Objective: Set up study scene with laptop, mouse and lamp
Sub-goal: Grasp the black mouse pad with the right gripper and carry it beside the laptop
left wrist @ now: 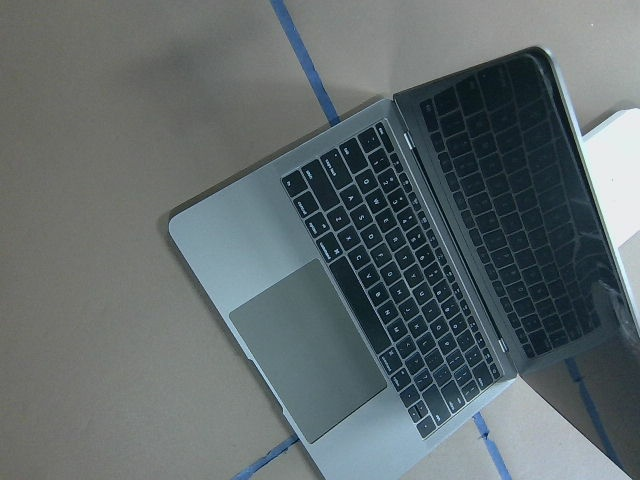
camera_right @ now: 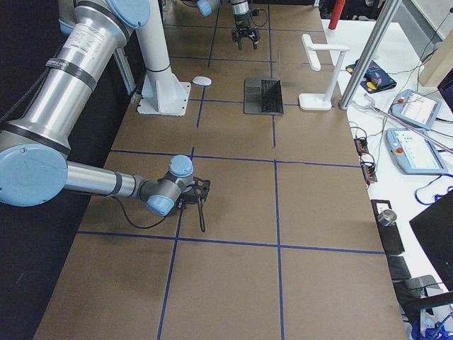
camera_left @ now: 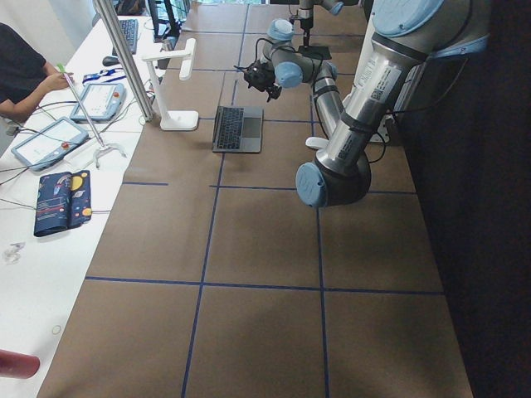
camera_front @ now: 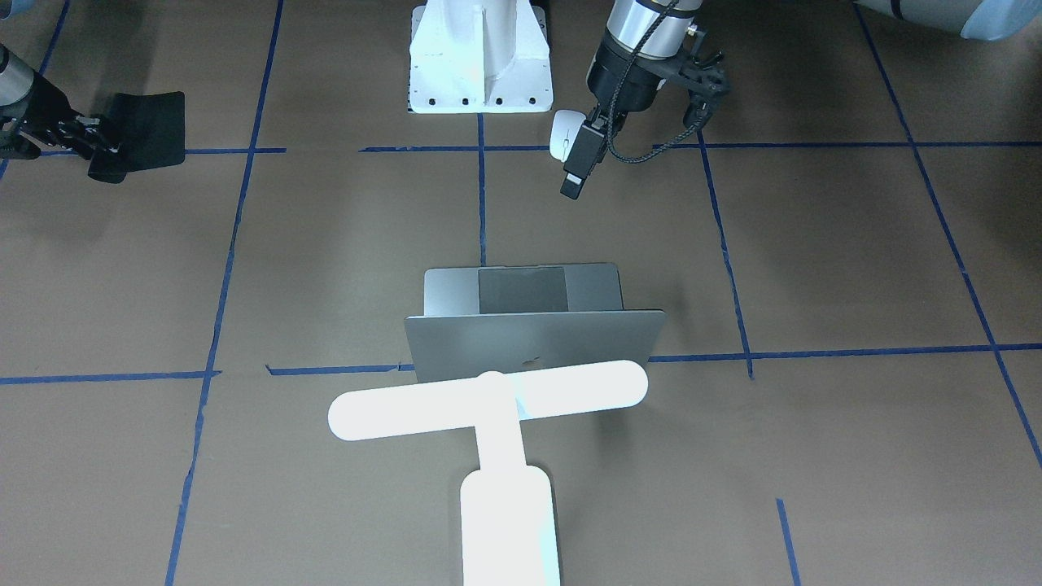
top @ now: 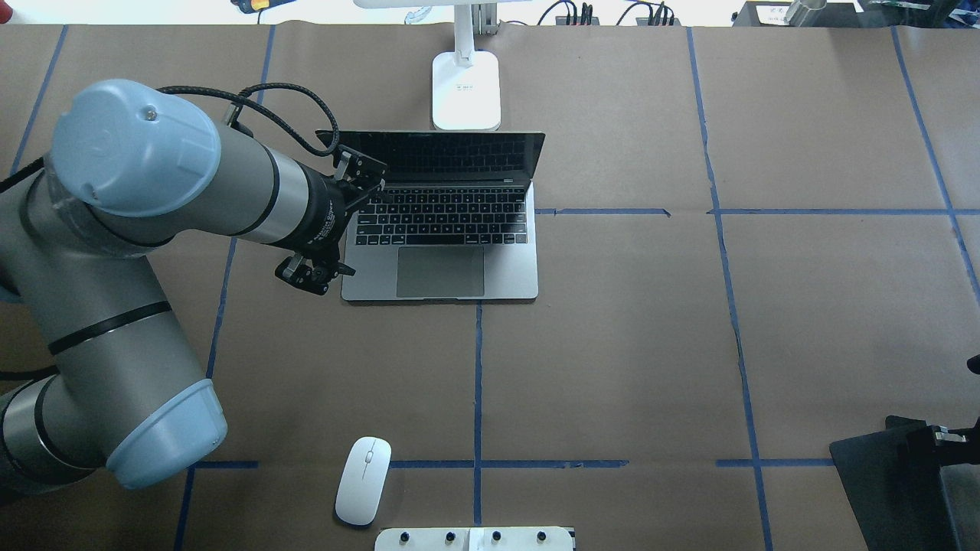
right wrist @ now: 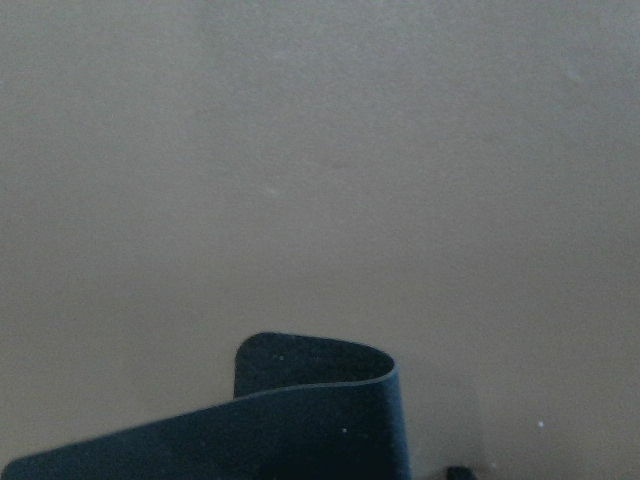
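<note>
While the right gripper point(camera_front: 112, 149) was closing on a mat point(camera_front: 151, 122), the wide-open left gripper point(top: 348, 229) hovered beside the laptop point(top: 444, 264), where a careless swing might have knocked it.

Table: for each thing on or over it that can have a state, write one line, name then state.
laptop, open, screen dark
lamp, upright; lit or not, unclear
mouse, loose on the table
mat, bent, not yet gripped
left end effector, open, empty
right end effector, closing on the mat

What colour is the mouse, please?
The mouse is glossy white, clearest in the overhead view.
</note>
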You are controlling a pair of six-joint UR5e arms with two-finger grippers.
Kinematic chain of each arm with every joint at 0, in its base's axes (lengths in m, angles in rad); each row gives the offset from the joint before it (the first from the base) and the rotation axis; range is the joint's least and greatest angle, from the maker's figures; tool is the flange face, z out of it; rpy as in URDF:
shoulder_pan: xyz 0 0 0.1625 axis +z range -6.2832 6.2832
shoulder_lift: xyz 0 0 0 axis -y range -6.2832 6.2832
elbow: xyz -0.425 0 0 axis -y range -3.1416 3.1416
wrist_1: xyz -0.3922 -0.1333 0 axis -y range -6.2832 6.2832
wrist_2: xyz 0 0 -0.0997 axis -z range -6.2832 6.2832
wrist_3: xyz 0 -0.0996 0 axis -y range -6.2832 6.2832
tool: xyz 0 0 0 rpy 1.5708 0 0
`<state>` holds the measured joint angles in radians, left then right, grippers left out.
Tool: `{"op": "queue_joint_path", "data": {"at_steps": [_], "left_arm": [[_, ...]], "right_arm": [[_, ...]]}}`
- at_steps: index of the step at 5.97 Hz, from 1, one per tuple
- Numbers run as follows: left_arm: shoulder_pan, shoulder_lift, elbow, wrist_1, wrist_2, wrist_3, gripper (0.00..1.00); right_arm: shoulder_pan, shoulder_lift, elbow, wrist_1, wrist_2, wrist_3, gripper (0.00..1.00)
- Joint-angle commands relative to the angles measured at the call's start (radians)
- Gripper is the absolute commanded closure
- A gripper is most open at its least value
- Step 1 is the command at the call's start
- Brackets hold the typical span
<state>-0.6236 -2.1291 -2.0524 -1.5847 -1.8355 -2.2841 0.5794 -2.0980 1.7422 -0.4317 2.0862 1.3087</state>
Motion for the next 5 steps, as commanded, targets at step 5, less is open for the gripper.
{"op": "queue_joint_path", "data": {"at_steps": [5], "left_arm": [[0.001, 0.043, -0.063, 0.000, 0.001, 0.005, 0.00]], "right_arm": [[0.028, 0.098, 0.142, 0.018, -0.014, 0.004, 1.00]]}}
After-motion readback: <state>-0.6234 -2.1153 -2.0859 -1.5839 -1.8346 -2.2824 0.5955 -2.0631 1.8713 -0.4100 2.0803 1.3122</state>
